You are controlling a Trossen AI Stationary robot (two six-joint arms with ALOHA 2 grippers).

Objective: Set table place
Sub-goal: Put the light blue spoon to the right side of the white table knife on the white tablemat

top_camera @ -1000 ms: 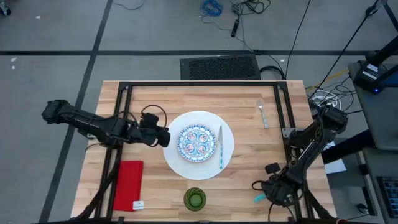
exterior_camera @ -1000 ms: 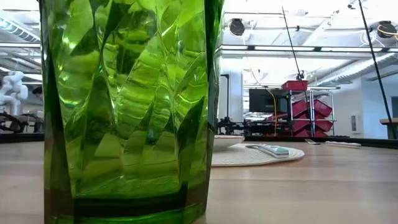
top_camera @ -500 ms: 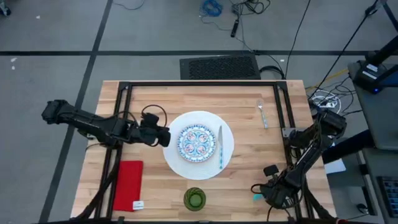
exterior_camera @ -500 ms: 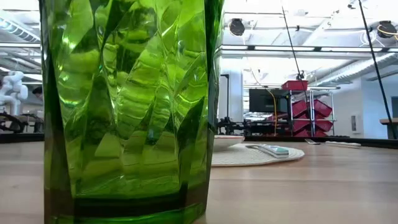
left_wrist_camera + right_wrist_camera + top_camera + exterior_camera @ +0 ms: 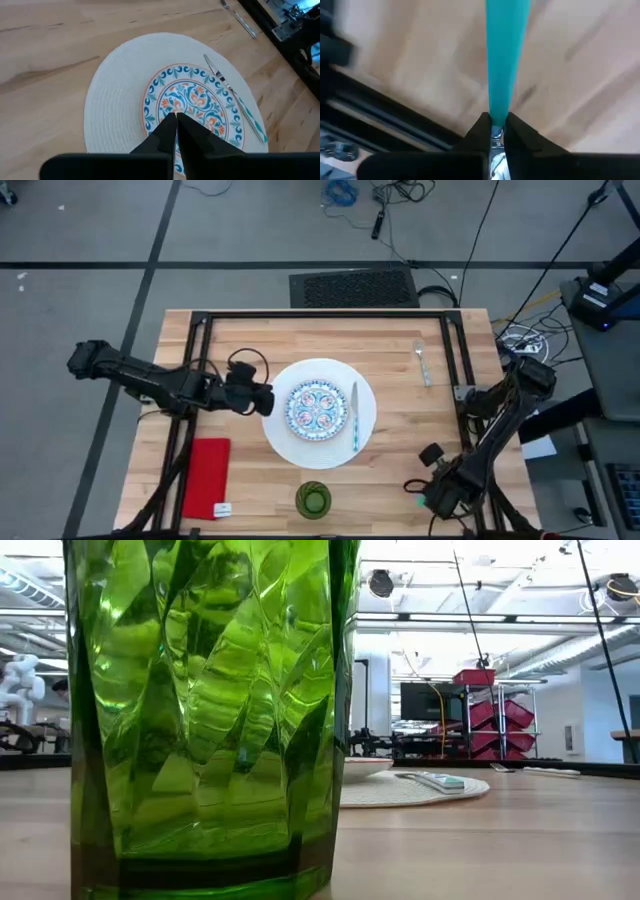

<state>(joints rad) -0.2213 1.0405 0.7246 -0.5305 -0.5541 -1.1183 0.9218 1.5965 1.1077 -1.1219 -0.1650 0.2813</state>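
The right gripper (image 5: 495, 131) pinches the thin, stiff teal-handled spoon (image 5: 504, 55) near its silver neck — probably slippery — left gripper (image 5: 175, 122) closed, empty.

The large white round placemat (image 5: 320, 413) lies mid-counter (image 5: 400, 345), the small blue-red patterned plate (image 5: 316, 409) centred on it; a teal-handled utensil (image 5: 354, 418) rests on the white placemat's right rim; the red napkin (image 5: 207, 477) lies flat near the front left; the green glass cup (image 5: 313, 500) stands upright at the front edge; the silver fork (image 5: 423, 363) lies far right; the teal-handled spoon (image 5: 505, 55) is clamped in the right claw (image 5: 496, 131).
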